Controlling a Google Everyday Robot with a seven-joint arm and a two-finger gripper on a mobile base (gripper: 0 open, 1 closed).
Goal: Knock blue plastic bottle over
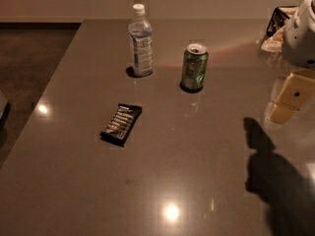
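Note:
The blue plastic bottle stands upright on the grey table, toward the far side and left of centre. It is clear plastic with a white cap and a pale blue-white label. My gripper hangs at the right edge of the view, pale yellow below the white arm. It is well to the right of the bottle and apart from it, with a green can between them.
A green drink can stands upright to the right of the bottle. A black snack packet lies flat in front of the bottle. A dark tray with items sits at the far right. The table's left edge drops to a dark floor.

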